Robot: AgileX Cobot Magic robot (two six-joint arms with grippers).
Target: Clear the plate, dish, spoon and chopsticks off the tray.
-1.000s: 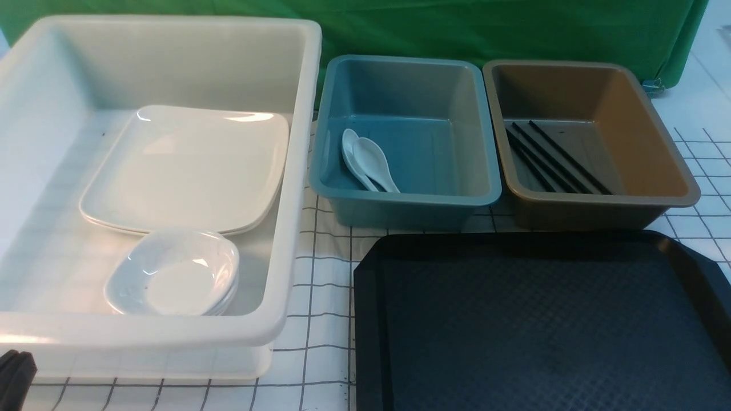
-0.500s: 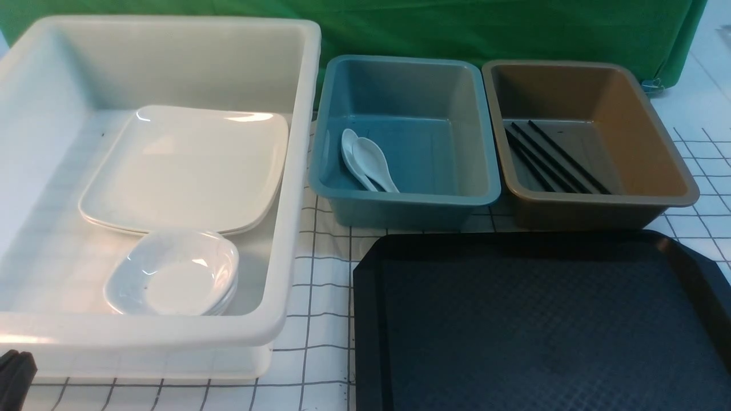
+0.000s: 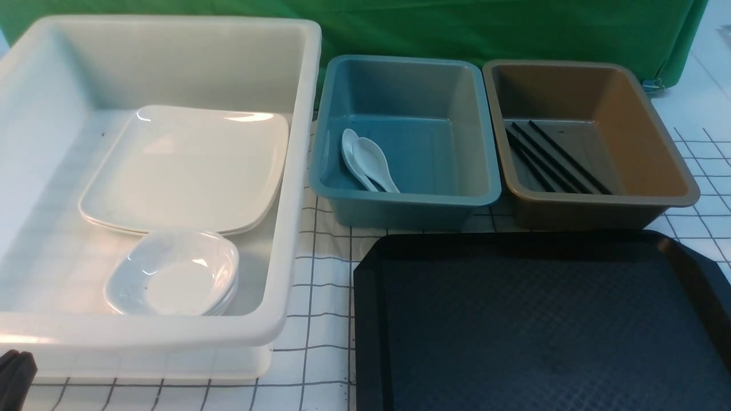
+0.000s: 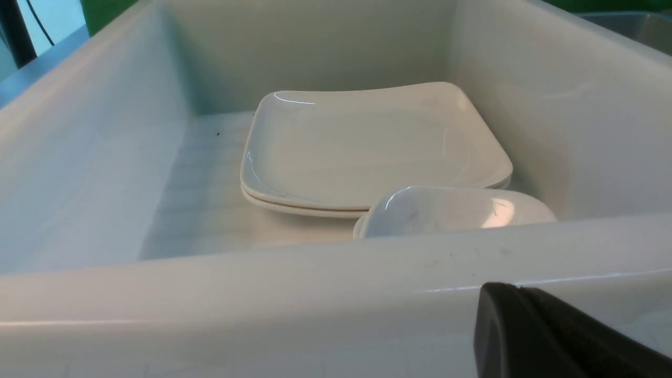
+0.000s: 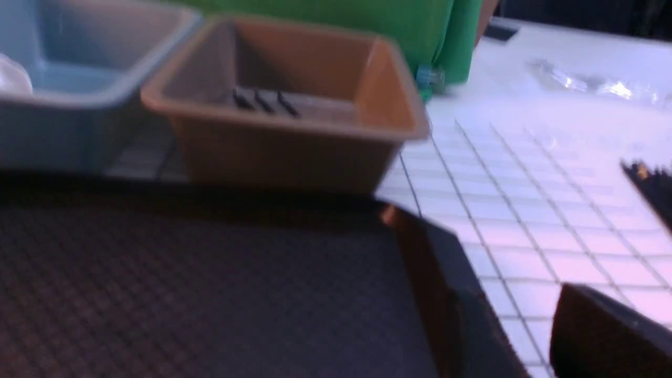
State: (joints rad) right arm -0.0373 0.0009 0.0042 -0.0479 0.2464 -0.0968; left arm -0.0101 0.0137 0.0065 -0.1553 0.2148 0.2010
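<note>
The black tray [image 3: 537, 319] lies bare at the front right; its corner [image 5: 420, 247] also shows in the right wrist view. Two stacked white plates [image 3: 183, 168] [image 4: 367, 147] rest in the white tub [image 3: 297, 188], with stacked small dishes [image 3: 174, 274] [image 4: 451, 210] in front of them. Two white spoons [image 3: 368, 160] lie in the blue tub [image 3: 400, 200]. Several black chopsticks [image 3: 554, 157] [image 5: 265, 102] lie in the brown tub [image 3: 599, 202]. My left gripper [image 3: 16, 365] [image 4: 512, 287] is shut and holds nothing, just outside the white tub's near wall. My right gripper [image 5: 598, 226] is open over the cloth beside the tray's right corner.
A white checked cloth [image 3: 320, 285] covers the table. A green backdrop [image 3: 457, 28] hangs behind the tubs. The blue and brown tubs stand side by side along the far side of the tray. Crumpled clear plastic [image 5: 593, 84] lies far right on the table.
</note>
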